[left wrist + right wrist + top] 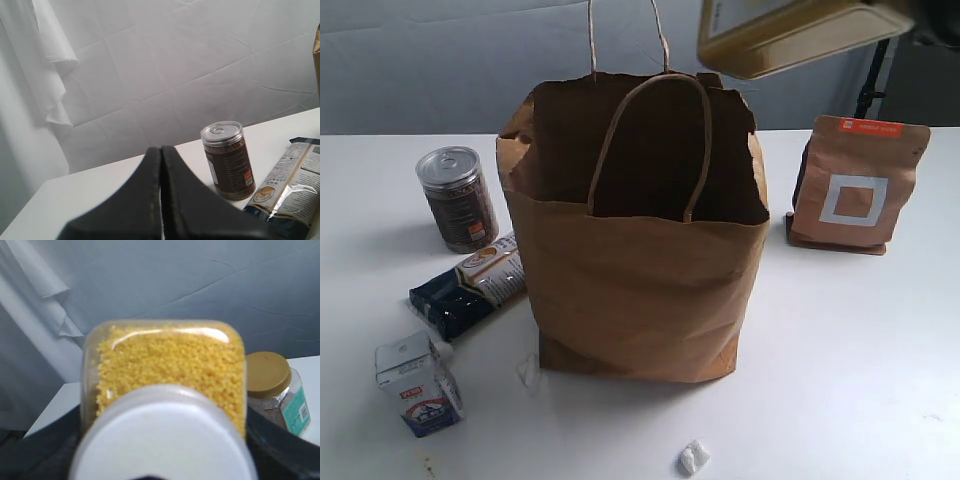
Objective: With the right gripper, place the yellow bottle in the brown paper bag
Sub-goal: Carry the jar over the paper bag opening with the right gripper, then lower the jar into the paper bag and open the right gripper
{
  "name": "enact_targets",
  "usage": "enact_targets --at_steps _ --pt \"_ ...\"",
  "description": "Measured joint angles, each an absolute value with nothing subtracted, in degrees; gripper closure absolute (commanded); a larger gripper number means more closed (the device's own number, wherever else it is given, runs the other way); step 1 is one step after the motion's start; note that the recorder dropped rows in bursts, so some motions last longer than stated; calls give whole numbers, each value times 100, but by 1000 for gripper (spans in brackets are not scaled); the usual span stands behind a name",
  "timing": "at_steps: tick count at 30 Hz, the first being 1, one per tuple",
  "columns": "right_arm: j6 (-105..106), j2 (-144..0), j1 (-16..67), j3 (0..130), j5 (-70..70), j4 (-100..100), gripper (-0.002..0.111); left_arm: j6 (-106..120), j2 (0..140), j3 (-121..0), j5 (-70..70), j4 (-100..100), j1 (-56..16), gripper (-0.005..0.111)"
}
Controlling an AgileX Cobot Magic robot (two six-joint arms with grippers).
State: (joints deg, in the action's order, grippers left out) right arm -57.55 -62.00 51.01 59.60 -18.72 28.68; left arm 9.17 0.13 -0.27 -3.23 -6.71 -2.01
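Note:
The brown paper bag (640, 260) stands upright and open in the middle of the white table, its loop handles raised. The yellow bottle (790, 35) hangs tilted in the air above and behind the bag's right rim, cut off by the top edge of the exterior view. In the right wrist view the yellow bottle (165, 365) fills the frame, its pale cap nearest the camera. My right gripper (165, 405) is shut on it, black fingers (285, 445) on both sides. My left gripper (161, 152) is shut and empty, off to the left of the brown can.
Left of the bag are a brown metal-lidded can (458, 198), a dark blue packet (470, 285) lying flat and a small white carton (418, 385). A brown pouch with a white square (855, 185) stands at the right. A gold-lidded jar (272, 390) shows behind the bottle.

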Motion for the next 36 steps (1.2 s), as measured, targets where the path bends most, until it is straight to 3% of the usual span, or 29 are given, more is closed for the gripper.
enact_targets --at_steps 15,36 --pt "-5461 -8318 5447 7289 -1872 2180 108 917 13 -27 -323 -671 -201 107" --pt "-4267 -8896 5532 7300 -3287 1178 108 917 13 -27 -323 -671 -201 107"
